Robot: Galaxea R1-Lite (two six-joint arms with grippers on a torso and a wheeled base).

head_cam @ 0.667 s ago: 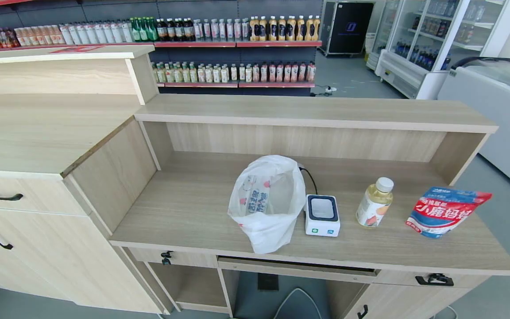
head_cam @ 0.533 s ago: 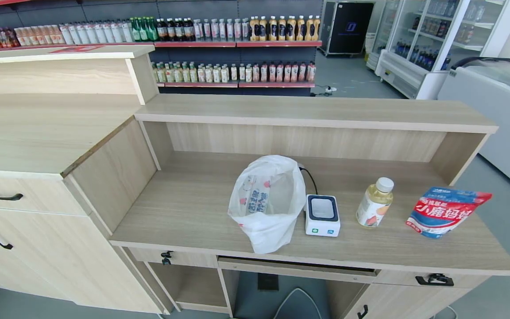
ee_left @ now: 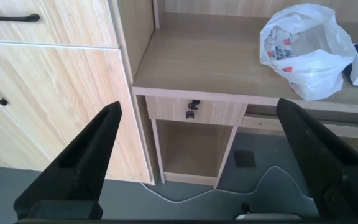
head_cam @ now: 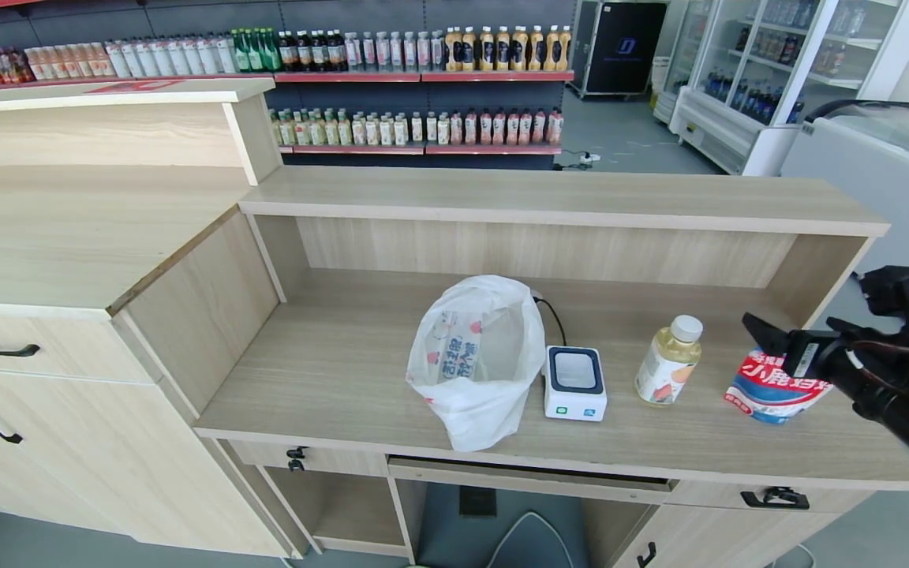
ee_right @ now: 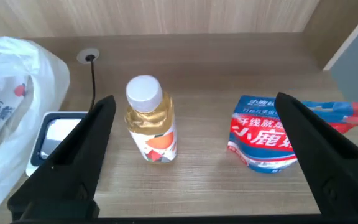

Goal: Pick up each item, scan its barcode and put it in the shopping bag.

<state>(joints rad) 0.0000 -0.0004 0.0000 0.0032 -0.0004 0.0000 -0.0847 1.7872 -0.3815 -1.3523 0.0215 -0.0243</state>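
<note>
Right claw (ee_right: 194, 104): newly entered from 3 o'clock, fingers wide apart, hovering by pouch (head_cam: 770, 388); bottle (head_cam: 667, 361) at pouch's 9 o'clock, both on bench (head_cam: 328, 371). Step: first pick. Next, likely: descend, clamp bottle, carry to scanner (head_cam: 574, 383).

A pale wooden counter (head_cam: 344, 371) with a raised back ledge has black-handled drawers (head_cam: 44, 371) at its left end. Behind it stand shelves (head_cam: 423, 77) of bottled drinks, glass-door fridges (head_cam: 746, 71) on the right, grey floor (head_cam: 620, 134) between.
</note>
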